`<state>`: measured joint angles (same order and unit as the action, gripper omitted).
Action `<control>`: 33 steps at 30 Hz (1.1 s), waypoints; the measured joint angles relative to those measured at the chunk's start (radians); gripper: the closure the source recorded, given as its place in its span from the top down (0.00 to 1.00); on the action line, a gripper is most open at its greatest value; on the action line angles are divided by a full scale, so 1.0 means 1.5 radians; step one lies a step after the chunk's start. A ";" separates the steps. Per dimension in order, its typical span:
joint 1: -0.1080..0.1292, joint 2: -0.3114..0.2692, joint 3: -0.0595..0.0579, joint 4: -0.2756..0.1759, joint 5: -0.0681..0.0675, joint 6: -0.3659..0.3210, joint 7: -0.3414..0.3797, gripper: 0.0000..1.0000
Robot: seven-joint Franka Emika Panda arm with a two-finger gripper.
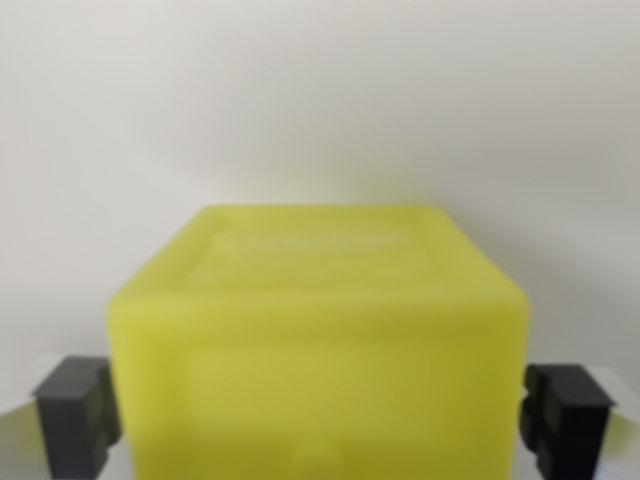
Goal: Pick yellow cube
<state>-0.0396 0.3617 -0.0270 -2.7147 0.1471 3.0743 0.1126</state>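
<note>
Because the camera sits right above the fingers, the nearest things in the wrist view are the two dark finger pads (75,415), one at each lower corner, with the yellow cube centred between them. Each pad stands beside a side wall of the yellow cube (318,340), one on the wrist view's left and one on the wrist view's right, not yet pressed against it. The fingers look open around the cube, not yet gripping it across its width.

The cube fills the lower middle of the picture, blurred by closeness. Its front face is toward the camera and its top face slopes away, showing a faint raised or recessed panel whose markings are too soft to read.

Beyond the cube lies only a plain pale surface (320,90), with a dim shadow near the cube's far edge.

As a judgement, the approach is done; what is left is to close the fingers on the cube, then lift clear, without the cube slipping between the pads.
</note>
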 joint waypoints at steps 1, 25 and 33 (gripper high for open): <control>0.001 0.001 0.000 0.000 0.003 0.000 -0.003 1.00; -0.006 -0.116 -0.011 -0.028 -0.070 -0.087 0.053 0.00; -0.011 -0.165 -0.009 -0.036 -0.085 -0.128 0.064 0.00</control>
<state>-0.0556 0.1137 -0.0411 -2.7687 0.0189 2.8816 0.2088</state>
